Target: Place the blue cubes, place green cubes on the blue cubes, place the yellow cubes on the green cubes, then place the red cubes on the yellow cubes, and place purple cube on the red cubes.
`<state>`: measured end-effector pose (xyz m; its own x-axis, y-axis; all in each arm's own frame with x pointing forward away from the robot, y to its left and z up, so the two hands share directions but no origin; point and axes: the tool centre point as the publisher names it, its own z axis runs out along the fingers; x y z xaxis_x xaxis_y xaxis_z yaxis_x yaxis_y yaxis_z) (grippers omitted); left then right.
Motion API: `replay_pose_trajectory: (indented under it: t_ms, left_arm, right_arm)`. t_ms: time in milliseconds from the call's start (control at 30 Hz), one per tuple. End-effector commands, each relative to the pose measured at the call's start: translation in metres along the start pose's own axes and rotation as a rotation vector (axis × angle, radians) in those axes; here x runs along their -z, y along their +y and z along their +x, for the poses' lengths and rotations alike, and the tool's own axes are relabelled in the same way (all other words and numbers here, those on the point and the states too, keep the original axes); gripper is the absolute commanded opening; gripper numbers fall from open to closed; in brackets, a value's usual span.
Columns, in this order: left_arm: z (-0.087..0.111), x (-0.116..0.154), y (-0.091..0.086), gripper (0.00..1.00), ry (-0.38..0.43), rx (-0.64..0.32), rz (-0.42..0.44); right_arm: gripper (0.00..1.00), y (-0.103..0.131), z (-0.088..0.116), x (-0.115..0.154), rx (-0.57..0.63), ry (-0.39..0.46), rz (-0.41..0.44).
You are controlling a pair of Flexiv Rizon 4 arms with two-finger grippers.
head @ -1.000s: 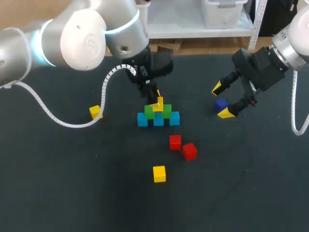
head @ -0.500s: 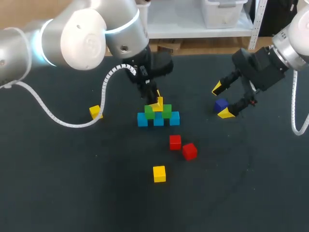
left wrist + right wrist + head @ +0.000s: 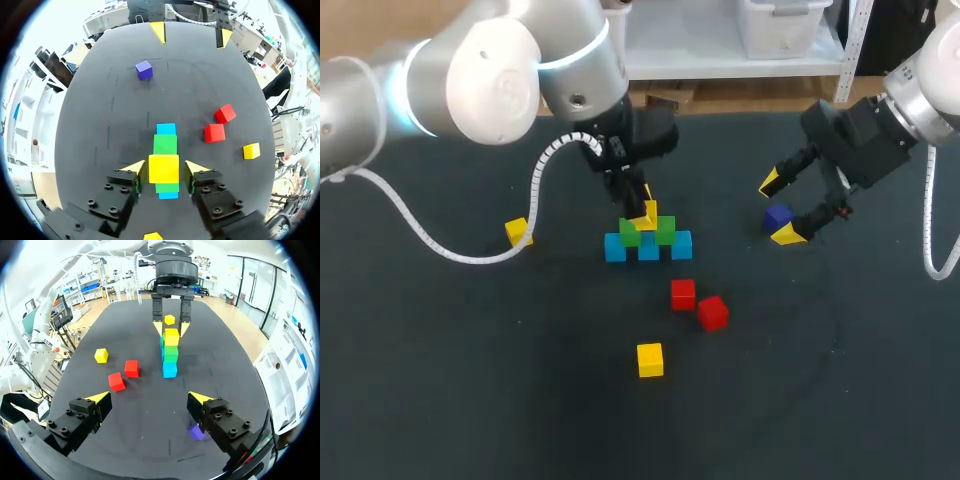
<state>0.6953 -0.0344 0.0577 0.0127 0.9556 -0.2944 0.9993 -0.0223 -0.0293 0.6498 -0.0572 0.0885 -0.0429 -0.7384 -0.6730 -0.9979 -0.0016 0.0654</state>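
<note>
Three blue cubes stand in a row with two green cubes on them and one yellow cube on top. My left gripper straddles that top yellow cube; its fingertips stand a small gap off both sides, so it is open. My right gripper hangs wide open over the purple cube, which lies by one finger. Two red cubes lie in front of the stack.
A loose yellow cube lies nearer the front. Another yellow cube sits to the left, beside the left arm's white cable. The dark mat is bare at front left and front right.
</note>
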Motion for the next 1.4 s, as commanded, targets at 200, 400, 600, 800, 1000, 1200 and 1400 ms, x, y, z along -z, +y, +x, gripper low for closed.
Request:
replay_pose_trajectory:
  t_ms: [200, 400, 600, 800, 1000, 1200, 1400]
  left_arm:
    - [0.0, 0.005, 0.002, 1.0, 0.0, -0.004, -0.001]
    - [0.005, 0.024, 0.001, 1.0, -0.021, -0.011, -0.049]
    - [0.021, 0.044, -0.004, 1.0, -0.035, 0.028, -0.096]
    - [0.054, 0.05, -0.011, 1.0, -0.03, 0.161, -0.125]
    - [0.091, 0.045, -0.017, 1.0, -0.032, 0.324, -0.144]
    - [0.122, 0.036, -0.02, 1.0, -0.024, 0.422, -0.171]
    - [0.154, 0.034, -0.015, 1.0, -0.018, 0.467, -0.205]
  right_arm:
    - [1.0, -0.001, 0.0, 0.0, 0.001, -0.002, -0.001]
    - [1.0, -0.001, 0.0, 0.0, 0.001, -0.002, -0.001]
    - [1.0, -0.001, 0.0, 0.0, 0.001, -0.002, -0.001]
    - [1.0, -0.001, 0.0, 0.0, 0.001, -0.002, -0.001]
    - [1.0, -0.001, 0.0, 0.0, 0.001, -0.002, -0.001]
    - [1.0, -0.001, 0.0, 0.0, 0.001, -0.002, -0.001]
    - [1.0, -0.001, 0.0, 0.0, 0.001, -0.002, -0.001]
